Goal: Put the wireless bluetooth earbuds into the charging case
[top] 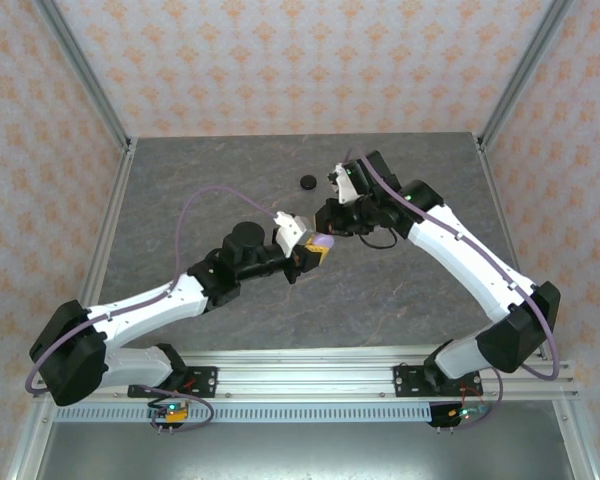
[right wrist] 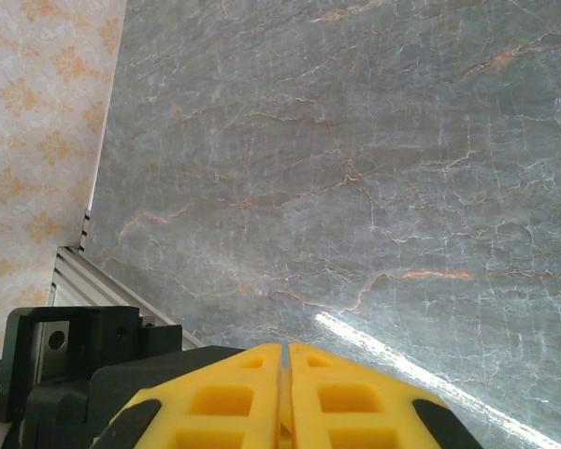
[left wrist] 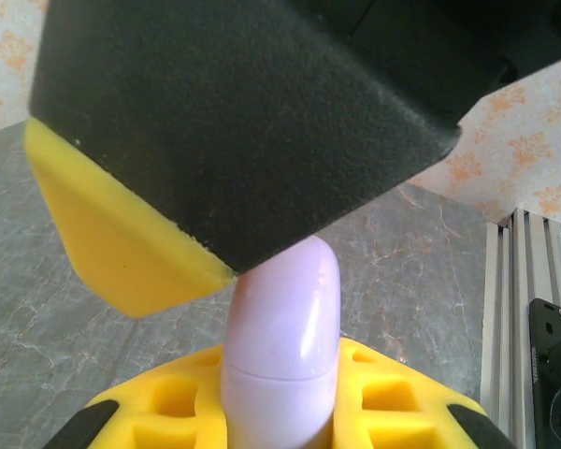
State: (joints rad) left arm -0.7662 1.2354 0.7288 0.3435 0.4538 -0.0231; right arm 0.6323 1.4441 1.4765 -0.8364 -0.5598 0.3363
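My left gripper (top: 313, 252) is shut on a pale lavender charging case (top: 324, 242), held above the table. In the left wrist view the case (left wrist: 285, 309) stands upright between the yellow fingers (left wrist: 168, 402), its lid seam closed. My right gripper (top: 332, 216) hangs just beyond it. Its black and yellow finger block (left wrist: 234, 122) sits against the top of the case. The right wrist view shows that gripper (right wrist: 286, 354) shut, its yellow pads together, and I see nothing between them. The earbuds are out of view.
A small round black disc (top: 305, 181) lies on the grey marble table (top: 410, 290) behind both grippers. Aluminium frame posts and patterned walls bound the table. A rail (top: 310, 375) runs along the near edge.
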